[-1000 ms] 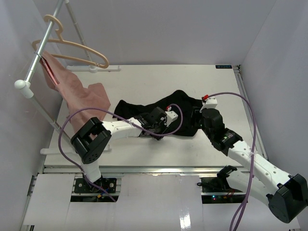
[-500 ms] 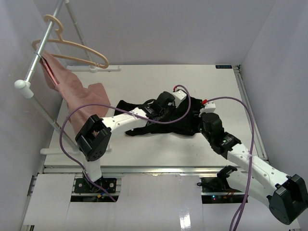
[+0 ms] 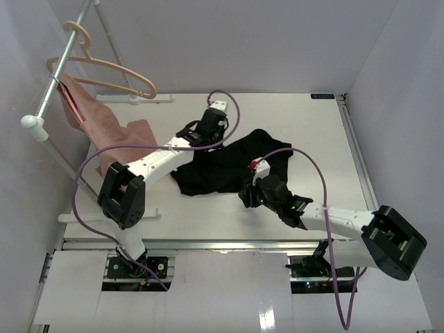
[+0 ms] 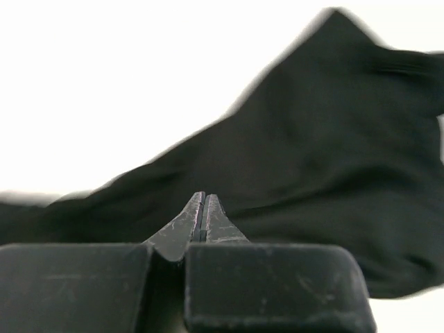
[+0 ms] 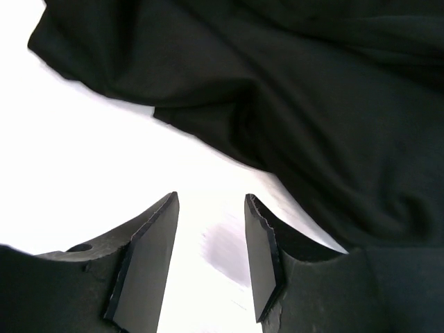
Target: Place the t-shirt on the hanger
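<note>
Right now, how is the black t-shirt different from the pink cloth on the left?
The crumpled black fabric t-shirt is dark; the dusty pink fabric cloth is pale. The t-shirt lies on the white table; the pink cloth hangs from the grey metal rail down to the table. The t-shirt is mid-table; the pink cloth is at the left edge. Both are rumpled fabric, and neither is on the light tan wooden hanger.

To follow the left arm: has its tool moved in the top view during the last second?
Yes. The left tool went from the middle of the table toward its far edge, nearer the hanger.
</note>
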